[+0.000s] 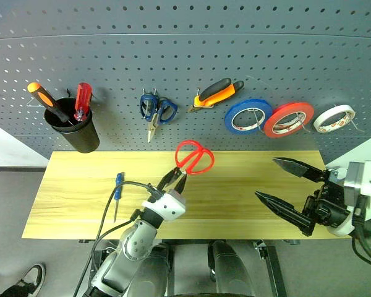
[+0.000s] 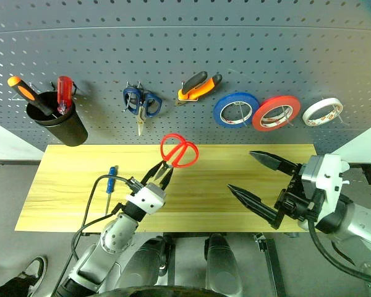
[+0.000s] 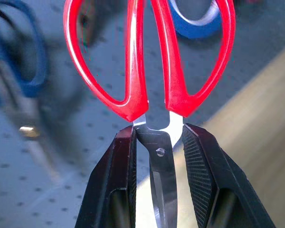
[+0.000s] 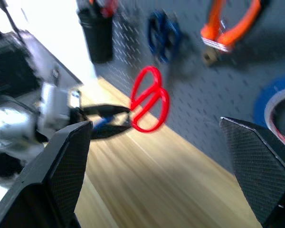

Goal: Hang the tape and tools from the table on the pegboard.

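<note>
**Red scissors held up in front of the pegboard**

Your left gripper [image 1: 176,177] reaches forward and slightly upward over the counter [image 1: 247,204], its jaws closed on the blades of the red scissors [image 1: 195,157] just below the pivot. The red loops stand up ahead of the fingertips, lifted clear of the wood and showing against the lower edge of the pegboard [image 1: 191,49] (whether they touch the board cannot be told).

Your right gripper [image 1: 284,185] hangs over the right end of the counter, lying about level and aimed to the left, its jaws spread wide with nothing between them.

No writing can be read on any item; the print inside the white tape [image 1: 334,118] is too small to make out.

On the pegboard, from left to right, you see a black cup [image 1: 74,130] holding an orange screwdriver [image 1: 46,100] and a red screwdriver [image 1: 82,101], blue scissors [image 1: 157,110], the orange-and-black pliers [image 1: 217,93], a blue tape roll [image 1: 248,116], a red tape roll [image 1: 289,119] and the white tape on the far right. The small blue screwdriver [image 1: 117,193] lies on the counter, just left of your left arm. A black cable [image 1: 120,192] arcs from the left wrist over the counter's front edge.
</note>
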`<state>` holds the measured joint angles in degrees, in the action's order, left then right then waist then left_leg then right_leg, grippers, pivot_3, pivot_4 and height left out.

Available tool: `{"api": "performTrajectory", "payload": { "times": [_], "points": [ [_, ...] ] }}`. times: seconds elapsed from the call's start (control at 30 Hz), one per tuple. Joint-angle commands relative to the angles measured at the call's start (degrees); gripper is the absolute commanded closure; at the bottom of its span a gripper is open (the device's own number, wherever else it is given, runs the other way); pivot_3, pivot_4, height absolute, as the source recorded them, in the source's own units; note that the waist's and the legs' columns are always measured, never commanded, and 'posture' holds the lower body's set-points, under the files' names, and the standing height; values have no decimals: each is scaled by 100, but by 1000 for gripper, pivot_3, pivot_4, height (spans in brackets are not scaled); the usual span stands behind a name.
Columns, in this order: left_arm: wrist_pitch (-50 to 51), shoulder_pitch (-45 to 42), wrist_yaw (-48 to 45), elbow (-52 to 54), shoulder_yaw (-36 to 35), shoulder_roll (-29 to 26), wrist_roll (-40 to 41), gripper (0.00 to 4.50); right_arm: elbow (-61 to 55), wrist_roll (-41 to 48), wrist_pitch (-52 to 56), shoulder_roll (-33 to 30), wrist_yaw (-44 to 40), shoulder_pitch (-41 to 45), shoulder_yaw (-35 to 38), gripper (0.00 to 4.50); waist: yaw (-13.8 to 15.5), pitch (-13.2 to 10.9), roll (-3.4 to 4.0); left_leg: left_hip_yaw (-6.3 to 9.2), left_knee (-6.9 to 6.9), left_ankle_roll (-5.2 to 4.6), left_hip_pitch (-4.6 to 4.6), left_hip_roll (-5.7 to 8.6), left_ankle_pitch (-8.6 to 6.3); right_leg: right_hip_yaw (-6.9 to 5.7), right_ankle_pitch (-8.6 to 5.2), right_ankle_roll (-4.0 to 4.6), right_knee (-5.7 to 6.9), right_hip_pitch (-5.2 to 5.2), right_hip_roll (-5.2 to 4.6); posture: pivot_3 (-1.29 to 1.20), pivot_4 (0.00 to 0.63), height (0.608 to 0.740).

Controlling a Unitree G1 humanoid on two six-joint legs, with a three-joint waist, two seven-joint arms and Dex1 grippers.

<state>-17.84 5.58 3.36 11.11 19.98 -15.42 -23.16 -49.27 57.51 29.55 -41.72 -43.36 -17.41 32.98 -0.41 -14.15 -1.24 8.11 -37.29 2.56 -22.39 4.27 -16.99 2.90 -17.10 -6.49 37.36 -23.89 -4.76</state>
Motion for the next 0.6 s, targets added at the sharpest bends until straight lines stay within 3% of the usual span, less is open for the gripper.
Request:
{"api": "performTrajectory", "payload": {
  "times": [0.03, 0.6],
  "points": [
    [-445, -5, 228, 80, -213, 34, -89, 3455, -215, 279, -66, -105, 94, -33, 147, 0, 7, 0, -1, 0, -1, 0, 0, 0, 0, 0, 0, -1, 0, 1, 0, -7, 231, 723],
    [-1103, 21, 640, 231, -1053, 173, -266, 3455, 65, 432, -121, -299, 114, 270, 10, 0, 119, 7, 1, -4, -18, 6, 6, 1, 4, 0, 6, -4, 14, 7, 4, 14, 221, 723]
  ]
}}
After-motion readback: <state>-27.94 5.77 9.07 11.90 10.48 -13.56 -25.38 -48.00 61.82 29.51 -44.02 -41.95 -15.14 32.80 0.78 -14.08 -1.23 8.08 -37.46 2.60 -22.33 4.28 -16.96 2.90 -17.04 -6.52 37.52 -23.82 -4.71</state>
